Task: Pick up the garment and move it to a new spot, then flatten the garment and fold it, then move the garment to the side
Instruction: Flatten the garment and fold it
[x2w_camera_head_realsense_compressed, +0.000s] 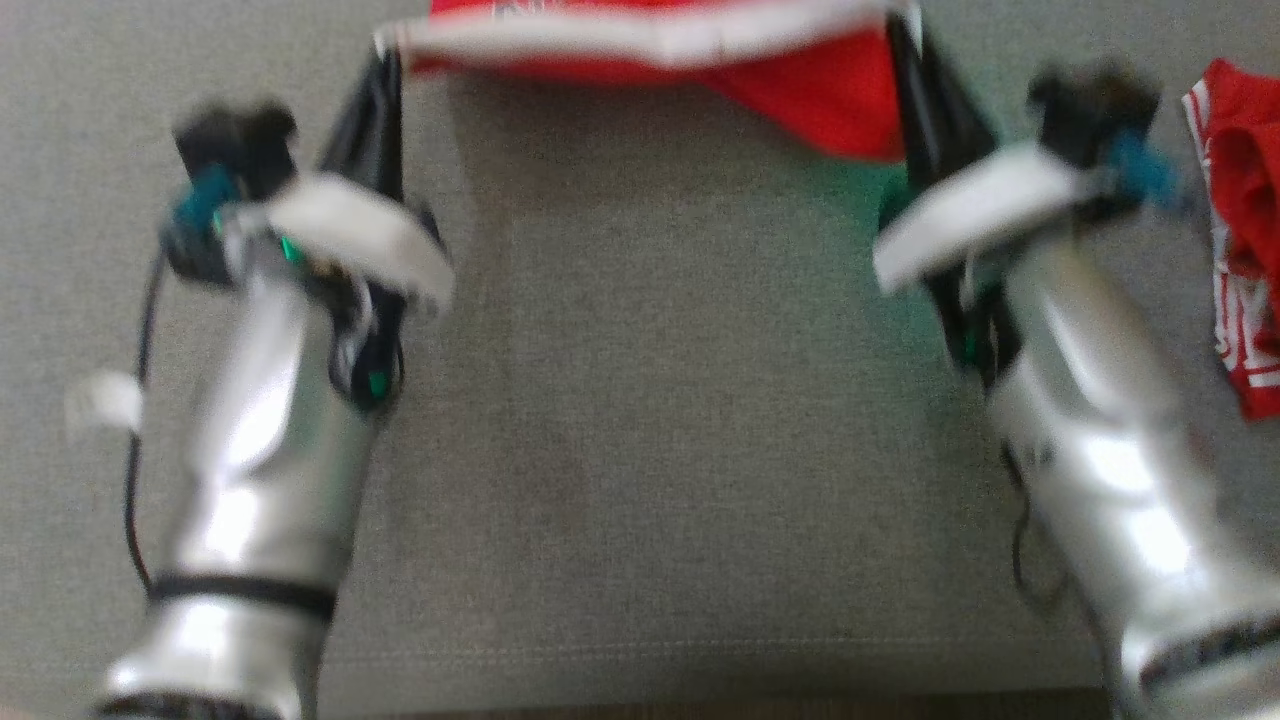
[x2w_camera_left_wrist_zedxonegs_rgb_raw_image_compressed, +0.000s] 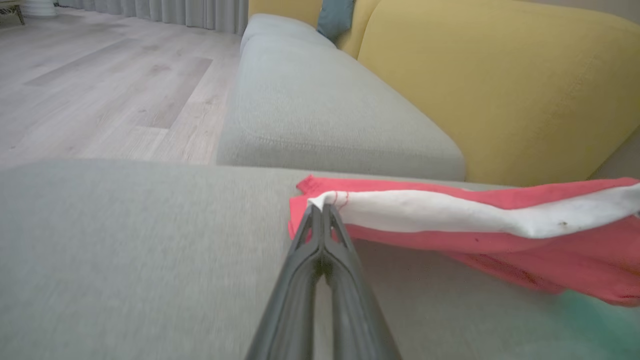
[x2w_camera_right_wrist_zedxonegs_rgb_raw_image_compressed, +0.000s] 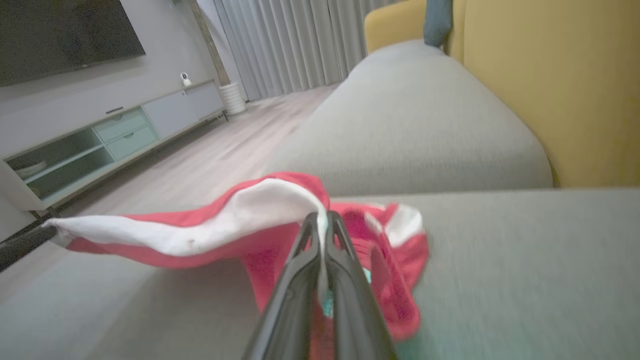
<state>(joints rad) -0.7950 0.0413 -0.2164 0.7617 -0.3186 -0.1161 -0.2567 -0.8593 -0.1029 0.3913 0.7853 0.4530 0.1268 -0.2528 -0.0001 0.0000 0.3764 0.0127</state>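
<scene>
The red garment (x2w_camera_head_realsense_compressed: 800, 90), white-banded, hangs stretched out, held at both ends.

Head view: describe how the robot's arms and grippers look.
The left forearm and right forearm are shiny silver with black bands. Wrists: white curved covers, black blocks with teal, thin black cables. The left gripper and right gripper have long dark tapering fingers.

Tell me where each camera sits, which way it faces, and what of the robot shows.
Head view: up on the head, looking down at the grey sofa seat; both silver forearms show, left pincer and right pincer shut on the red and white garment.
Left wrist view: on the left wrist, looking along the left pincer toward the yellow backrest.
Right wrist view: on the right wrist, looking along the right pincer toward the curtains.
Shared: all three see the garment.
</scene>
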